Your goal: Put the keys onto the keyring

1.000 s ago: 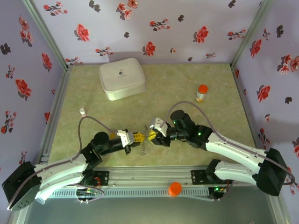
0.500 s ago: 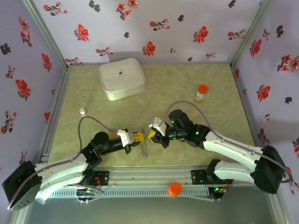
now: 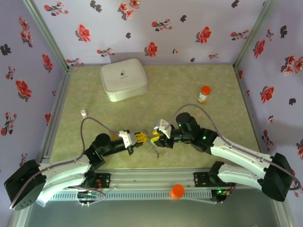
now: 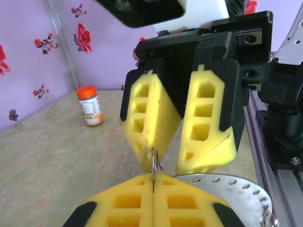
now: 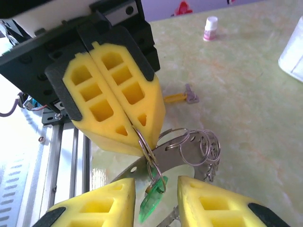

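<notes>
Lilac wallpaper with red flowers (image 3: 180,28) closes in a mottled green desk (image 3: 175,90), and near its front edge the two arms meet nose to nose. The left gripper (image 3: 138,138) has its yellow foam fingers (image 5: 113,99) pressed tight together, pinching one thin wire loop of the grey metal keyring (image 5: 189,147) so the bunch hangs from them. Whether its lower edge touches the desk I cannot tell. It looks like a deliberate hold: one arm keeps the loop steady and edge-on so the other can work a key along it.

The right gripper (image 3: 155,137) faces it with fingers (image 5: 222,205) spread, clamping nothing. The small key with the bright green plastic head (image 5: 152,203) dangles in the gap between them. It seems to be on a loop already, though I cannot tell if it is fully threaded. The second small key, yellow-orange headed with a grey blade (image 5: 179,98), lies flat on the desk near the left gripper, untouched, so I'd judge the job about half done.

The keyring itself is several overlapping wire rings joined to a flat silvery plate with small holes along its rim. It looks thin, springy and slippery. A white rounded square box (image 3: 123,81), an orange-capped bottle (image 3: 204,93) and a tiny white vial (image 3: 83,112) sit well apart from it.
</notes>
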### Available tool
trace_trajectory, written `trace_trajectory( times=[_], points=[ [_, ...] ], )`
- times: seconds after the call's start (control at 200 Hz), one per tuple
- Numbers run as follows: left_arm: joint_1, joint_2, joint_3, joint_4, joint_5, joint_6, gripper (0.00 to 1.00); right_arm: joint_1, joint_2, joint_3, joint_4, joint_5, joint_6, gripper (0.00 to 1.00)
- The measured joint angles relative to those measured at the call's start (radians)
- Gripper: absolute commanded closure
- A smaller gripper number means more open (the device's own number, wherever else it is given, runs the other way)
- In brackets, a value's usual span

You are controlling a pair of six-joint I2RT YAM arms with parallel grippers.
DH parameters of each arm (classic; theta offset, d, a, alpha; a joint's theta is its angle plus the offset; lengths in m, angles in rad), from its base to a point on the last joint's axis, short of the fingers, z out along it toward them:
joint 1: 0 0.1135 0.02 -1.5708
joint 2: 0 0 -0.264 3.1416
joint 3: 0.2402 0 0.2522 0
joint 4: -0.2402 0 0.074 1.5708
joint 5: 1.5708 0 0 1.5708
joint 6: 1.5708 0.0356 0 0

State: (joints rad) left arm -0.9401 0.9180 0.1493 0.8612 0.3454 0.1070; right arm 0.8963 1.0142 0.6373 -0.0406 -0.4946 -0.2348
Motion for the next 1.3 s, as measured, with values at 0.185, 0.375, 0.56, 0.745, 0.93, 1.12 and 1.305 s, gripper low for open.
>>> trace_trajectory(
  times=[0.185, 0.375, 0.56, 0.745, 0.93, 1.12, 1.305],
  points=[
    [0.000, 0.000, 0.000, 0.000, 0.014, -0.010, 1.00, 0.000, 0.000, 0.000, 0.036, -0.011, -0.008, 0.75],
    [0.000, 0.002, 0.000, 0.001, 0.025, -0.023, 1.00, 0.000, 0.017, 0.000, 0.045, -0.034, -0.008, 0.81],
    [0.000, 0.013, 0.000, 0.006, 0.034, -0.023, 1.00, 0.000, 0.033, 0.001, 0.054, -0.056, -0.008, 0.88],
    [0.000, 0.014, 0.000, 0.011, 0.037, -0.023, 1.00, 0.000, 0.035, 0.001, 0.064, -0.068, -0.010, 1.00],
    [0.000, 0.004, 0.003, -0.015, 0.025, -0.023, 0.69, 0.000, 0.040, 0.015, 0.022, -0.069, -0.032, 1.00],
    [-0.001, -0.061, 0.055, -0.194, 0.025, 0.008, 0.71, 0.014, 0.066, 0.119, -0.160, -0.011, -0.125, 1.00],
    [-0.001, -0.087, 0.112, -0.346, 0.026, 0.053, 0.77, 0.071, 0.126, 0.253, -0.339, 0.074, -0.221, 1.00]
  ],
)
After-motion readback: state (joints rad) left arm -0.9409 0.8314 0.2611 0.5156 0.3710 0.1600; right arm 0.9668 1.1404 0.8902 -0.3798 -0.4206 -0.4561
